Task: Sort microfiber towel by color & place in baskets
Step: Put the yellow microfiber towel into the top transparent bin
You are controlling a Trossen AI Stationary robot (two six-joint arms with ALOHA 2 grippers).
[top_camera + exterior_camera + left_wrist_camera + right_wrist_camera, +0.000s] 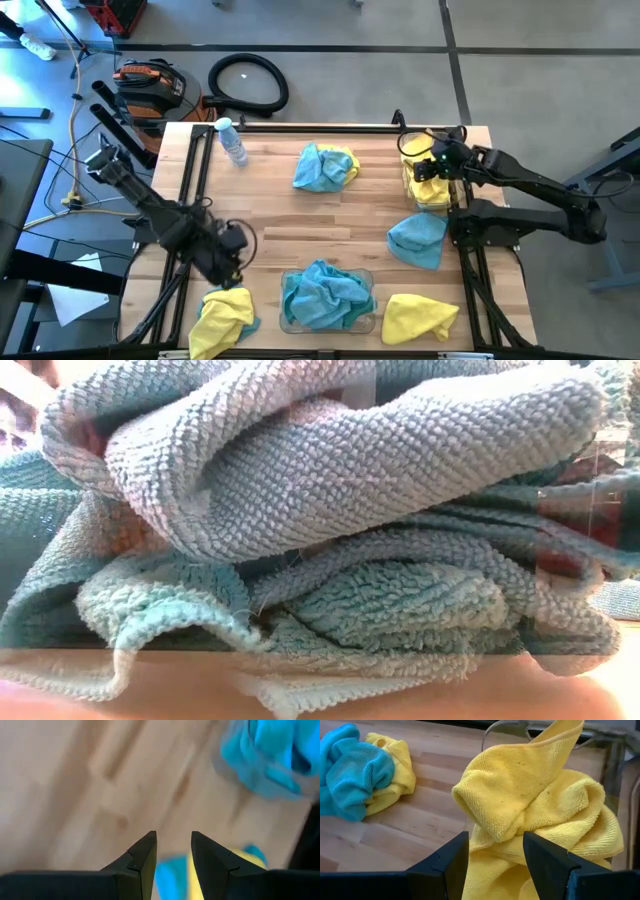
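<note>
The high view shows my right gripper (pixel 430 168) open at the table's far right, over a clear basket (pixel 408 185) heaped with yellow towels (pixel 432 192). In the right wrist view its fingers (pixel 494 842) stand apart just in front of the yellow heap (pixel 535 800). My left gripper (pixel 238 268) (pixel 174 840) hangs open over bare wood at the near left, beside a yellow and teal towel (pixel 222 315). A second clear basket (pixel 285 322) at the near edge holds teal towels (pixel 325 290) (pixel 320 490). Loose towels lie on the table: a teal and yellow pile (pixel 325 167), a teal one (pixel 418 240), a yellow one (pixel 418 317).
A clear water bottle (pixel 232 140) lies at the far left of the table. Black rails run along the table's left and right sides. Bare wood shows in the middle, between the piles. Cables, a hose and equipment lie on the floor beyond the far edge.
</note>
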